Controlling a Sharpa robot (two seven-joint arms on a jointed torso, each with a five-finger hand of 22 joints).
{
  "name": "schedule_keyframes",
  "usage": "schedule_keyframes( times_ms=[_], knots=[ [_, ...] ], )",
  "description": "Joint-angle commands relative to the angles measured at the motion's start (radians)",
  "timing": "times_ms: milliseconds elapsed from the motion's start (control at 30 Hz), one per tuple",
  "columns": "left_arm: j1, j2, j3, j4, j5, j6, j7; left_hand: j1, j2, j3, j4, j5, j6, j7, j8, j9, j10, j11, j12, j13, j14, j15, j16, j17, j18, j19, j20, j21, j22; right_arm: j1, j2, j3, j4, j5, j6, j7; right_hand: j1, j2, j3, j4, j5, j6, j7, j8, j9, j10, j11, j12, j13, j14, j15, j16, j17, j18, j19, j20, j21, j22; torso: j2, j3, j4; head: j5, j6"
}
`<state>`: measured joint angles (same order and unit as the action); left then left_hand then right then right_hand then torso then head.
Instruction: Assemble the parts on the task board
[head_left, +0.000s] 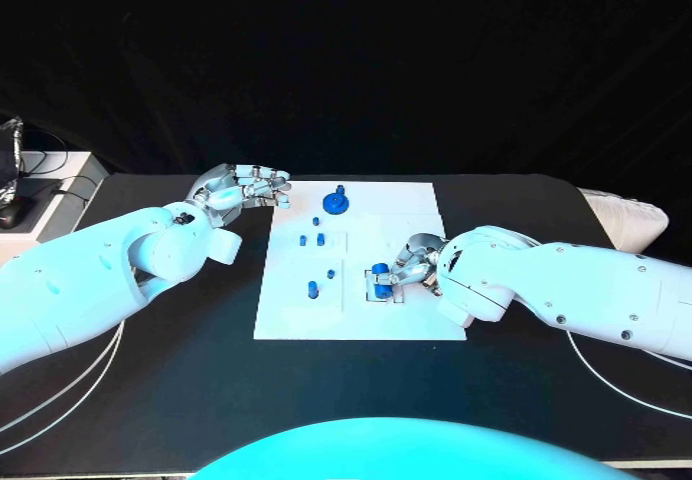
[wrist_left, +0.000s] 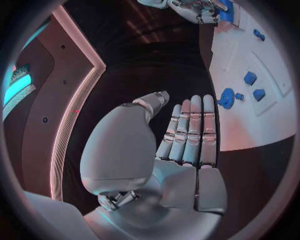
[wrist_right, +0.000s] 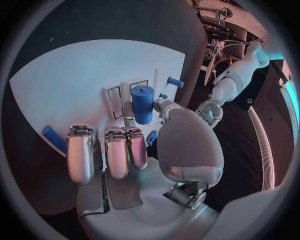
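Right hand (head_left: 414, 262) grips blue cylinder part (wrist_right: 142, 103) upright at a slot on the task board (head_left: 404, 205), left hand (head_left: 238, 188) flat-fingered, holding nothing, beside board's far left corner

Left hand (wrist_left: 187, 145) flat, fingers straight and together, holding nothing, just beside white task board (wrist_left: 240, 135) bearing blue gear-like part (wrist_left: 227, 98) and two blue blocks (wrist_left: 250, 78).

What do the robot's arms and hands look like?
Both arms, left arm and right arm, are fat, smooth white shells dotted with small dark screws. The left hand and right hand are shiny silver metal with jointed fingers. Thin pale cables trail beside the arms.
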<state>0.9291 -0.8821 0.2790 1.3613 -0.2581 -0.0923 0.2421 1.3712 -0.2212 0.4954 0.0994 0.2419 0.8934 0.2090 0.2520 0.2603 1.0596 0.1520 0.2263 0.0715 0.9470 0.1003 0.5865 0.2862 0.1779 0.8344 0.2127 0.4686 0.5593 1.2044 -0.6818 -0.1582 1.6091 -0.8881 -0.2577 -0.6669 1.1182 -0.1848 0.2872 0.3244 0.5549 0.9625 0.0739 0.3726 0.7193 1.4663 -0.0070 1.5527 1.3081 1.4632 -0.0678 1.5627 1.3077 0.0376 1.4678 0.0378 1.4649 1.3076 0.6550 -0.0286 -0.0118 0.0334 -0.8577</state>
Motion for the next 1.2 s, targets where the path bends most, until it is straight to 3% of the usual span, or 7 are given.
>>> schedule_keyframes(
  times_ms=[33,533,633,733,867,1000,1200],
  knots=[
    [0.000,0.001,0.001,0.002,0.006,0.020,0.003,-0.001,0.008,0.001,0.005,0.001,-0.006,0.002,0.000,-0.001,-0.004,0.000,-0.005,-0.001,0.007,0.001,-0.006,0.001,0.003,0.006,-0.002,-0.004,-0.001,-0.002,0.002,0.000,0.004,-0.002,0.000,0.004,-0.004,0.002,0.044,-0.036,-0.006,0.010,0.000,0.001,0.003,0.093,0.004,-0.004,0.248,0.104,0.000,0.003,0.246,-0.018,0.082,-0.003,-0.003,0.237,0.000,-0.0008,0.0010,0.001,-0.002],
    [0.000,-0.001,0.001,0.003,0.006,0.025,0.000,-0.002,0.008,0.001,0.007,0.000,-0.008,0.003,-0.001,-0.002,-0.006,0.001,-0.006,-0.001,0.006,0.002,-0.008,0.002,0.003,0.007,-0.002,-0.006,-0.002,-0.008,0.010,-0.001,-0.005,-0.024,-0.012,0.007,-0.006,-0.002,0.045,-0.037,-0.013,0.010,0.000,0.001,0.003,0.092,0.004,-0.005,0.247,0.104,0.000,0.003,0.246,-0.018,0.082,-0.002,-0.003,0.236,0.001,-0.0014,0.0017,0.005,0.000],
    [0.000,-0.001,0.001,0.003,0.006,0.026,0.000,-0.002,0.008,0.001,0.007,0.000,-0.008,0.003,-0.001,-0.002,-0.006,0.001,-0.006,-0.001,0.006,0.002,-0.008,0.002,0.003,0.007,-0.002,-0.006,-0.002,-0.009,0.013,-0.001,-0.011,-0.029,-0.016,0.007,-0.015,-0.005,0.047,-0.036,-0.035,0.011,0.000,0.001,0.004,0.092,0.005,-0.005,0.247,0.104,0.000,0.003,0.246,-0.018,0.082,-0.002,-0.003,0.237,0.001,-0.0015,0.0015,0.005,0.000],
    [0.000,-0.002,0.001,0.003,0.006,0.026,-0.001,-0.002,0.008,0.001,0.007,0.000,-0.008,0.003,-0.001,-0.002,-0.006,0.001,-0.006,-0.001,0.006,0.002,-0.008,0.002,0.003,0.007,-0.002,-0.006,-0.002,-0.009,0.015,-0.001,-0.017,-0.036,-0.016,0.007,-0.029,-0.010,0.047,-0.035,-0.070,0.011,0.001,0.000,0.006,0.092,0.006,-0.006,0.247,0.104,0.001,0.003,0.245,-0.018,0.082,-0.001,-0.004,0.236,0.001,-0.0015,0.0012,0.005,0.000],
    [0.000,-0.002,0.001,0.003,0.007,0.028,-0.001,-0.002,0.008,0.000,0.009,0.000,-0.008,0.004,-0.001,-0.002,-0.007,0.001,-0.006,-0.001,0.006,0.003,-0.008,0.003,0.002,0.007,-0.002,-0.007,-0.003,-0.010,0.018,-0.001,-0.023,-0.040,-0.011,0.008,-0.062,-0.018,0.026,-0.034,-0.169,0.012,0.001,0.001,0.010,0.091,0.006,-0.008,0.245,0.103,0.002,0.002,0.244,-0.017,0.081,0.000,-0.004,0.236,0.001,-0.0013,0.0007,0.006,-0.002],
    [0.000,-0.003,0.001,0.003,0.007,0.032,-0.002,-0.002,0.012,0.001,0.011,0.001,-0.003,0.000,0.003,-0.001,-0.006,0.000,-0.005,-0.001,0.005,0.003,-0.010,0.004,0.002,0.008,-0.001,-0.010,-0.005,-0.011,0.020,-0.001,-0.025,-0.040,-0.003,0.008,-0.076,-0.010,-0.046,-0.033,-0.255,0.011,-0.001,0.001,0.014,0.088,0.005,-0.013,0.243,0.103,0.001,0.002,0.243,-0.017,0.080,0.000,-0.009,0.235,0.001,-0.0008,0.0013,0.008,-0.004],
    [0.000,-0.004,0.001,0.003,0.007,0.036,-0.005,-0.002,0.009,-0.001,0.012,0.000,-0.005,0.002,0.003,-0.002,-0.008,0.001,-0.006,-0.001,0.004,0.003,-0.011,0.005,0.002,0.008,-0.001,-0.011,-0.006,-0.012,0.021,-0.002,-0.026,-0.040,0.003,0.009,-0.069,0.001,-0.086,-0.032,-0.271,0.010,-0.001,0.002,0.016,0.087,0.005,-0.016,0.242,0.103,0.001,0.001,0.241,-0.016,0.080,0.000,-0.010,0.235,0.000,-0.0009,0.0003,0.010,-0.006]
  ],
)
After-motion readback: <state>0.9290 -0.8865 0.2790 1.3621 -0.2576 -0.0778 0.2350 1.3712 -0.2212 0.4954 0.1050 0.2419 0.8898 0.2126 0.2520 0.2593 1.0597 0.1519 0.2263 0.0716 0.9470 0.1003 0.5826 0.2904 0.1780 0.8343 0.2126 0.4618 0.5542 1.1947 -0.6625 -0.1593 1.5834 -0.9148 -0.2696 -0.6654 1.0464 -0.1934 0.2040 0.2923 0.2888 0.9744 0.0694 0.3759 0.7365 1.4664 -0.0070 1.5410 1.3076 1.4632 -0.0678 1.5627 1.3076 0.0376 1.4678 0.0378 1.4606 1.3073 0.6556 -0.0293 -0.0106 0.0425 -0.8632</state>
